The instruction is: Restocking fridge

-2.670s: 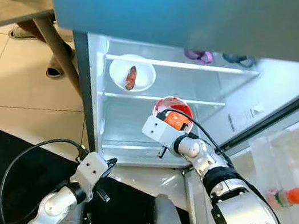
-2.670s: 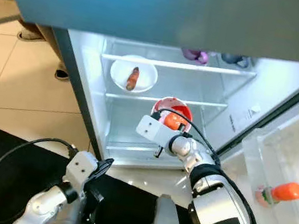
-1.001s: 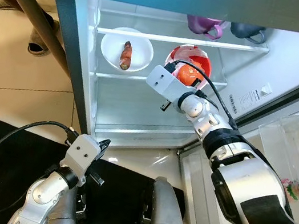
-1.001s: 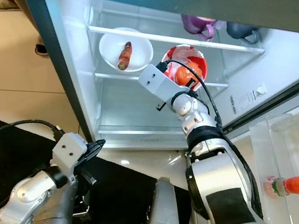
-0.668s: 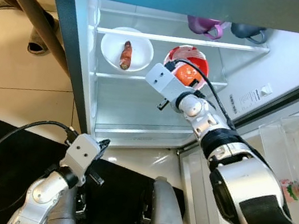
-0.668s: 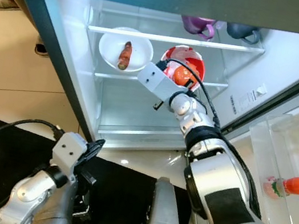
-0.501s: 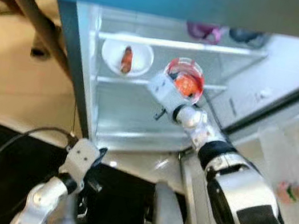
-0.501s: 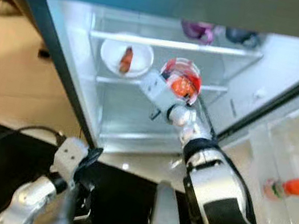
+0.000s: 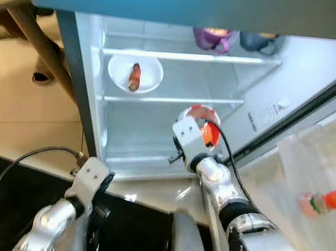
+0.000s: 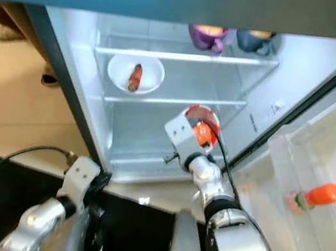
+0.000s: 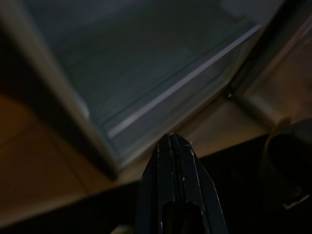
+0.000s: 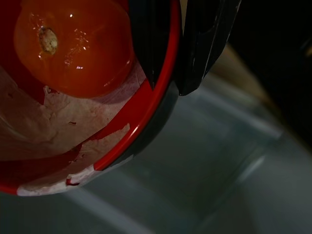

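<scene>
The red bowl (image 12: 122,131) has a red rim with a white, flaking pattern on the inside, and it holds a glossy orange tomato (image 12: 73,46). Black fingers (image 12: 202,44) of the right gripper (image 12: 168,58) pinch that rim. Farther back on the left, a white bowl (image 9: 135,72) carries a reddish-brown piece of food (image 9: 134,77). On the far shelf stand a purple mug (image 10: 207,38) and a dark blue mug (image 10: 256,41). At the right, a bottle with an orange cap (image 9: 331,198) lies in the clear door bin. The floor tiles (image 9: 13,118) are beige.
</scene>
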Controlling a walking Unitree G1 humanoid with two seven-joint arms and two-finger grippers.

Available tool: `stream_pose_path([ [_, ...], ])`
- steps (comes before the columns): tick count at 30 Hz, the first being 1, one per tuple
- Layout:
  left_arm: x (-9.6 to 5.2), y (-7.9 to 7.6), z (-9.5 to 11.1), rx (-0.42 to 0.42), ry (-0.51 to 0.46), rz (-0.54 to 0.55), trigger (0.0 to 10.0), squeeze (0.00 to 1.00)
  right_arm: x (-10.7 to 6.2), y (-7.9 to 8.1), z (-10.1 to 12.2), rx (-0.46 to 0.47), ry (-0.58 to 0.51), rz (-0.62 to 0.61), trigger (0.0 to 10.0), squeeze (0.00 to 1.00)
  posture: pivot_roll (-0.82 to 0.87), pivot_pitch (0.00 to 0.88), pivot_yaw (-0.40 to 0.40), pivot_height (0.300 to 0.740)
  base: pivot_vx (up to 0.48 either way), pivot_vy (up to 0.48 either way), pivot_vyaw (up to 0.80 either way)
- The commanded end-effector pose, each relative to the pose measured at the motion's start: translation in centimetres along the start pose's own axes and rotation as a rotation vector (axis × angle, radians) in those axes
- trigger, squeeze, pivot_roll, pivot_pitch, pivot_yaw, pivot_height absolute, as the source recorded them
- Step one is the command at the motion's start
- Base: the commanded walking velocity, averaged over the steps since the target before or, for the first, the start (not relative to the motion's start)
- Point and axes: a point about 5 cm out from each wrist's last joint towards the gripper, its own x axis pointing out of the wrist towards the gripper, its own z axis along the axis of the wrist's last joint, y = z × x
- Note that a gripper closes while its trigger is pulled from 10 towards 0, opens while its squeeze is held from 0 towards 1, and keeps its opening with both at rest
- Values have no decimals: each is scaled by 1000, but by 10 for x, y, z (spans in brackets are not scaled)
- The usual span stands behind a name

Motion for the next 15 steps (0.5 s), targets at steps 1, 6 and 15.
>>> stream_pose_path([
  [1, -7, -4, -19, -80, 50, 48, 10000, 0, -7, 11, -22, 68, 58, 1, 10000, 0, -111, 185, -27, 631, 0, 0, 0],
  [6, -22, 5, -46, -231, 112, 271, 10000, 0, -40, 43, -88, 404, 222, -88, 10000, 0, -103, 169, -23, 631, 0, 0, 0],
  [15, -38, 4, -67, -198, 200, 339, 10000, 0, -68, 63, -125, 505, 337, -110, 10000, 0, -97, 137, -14, 631, 0, 0, 0],
])
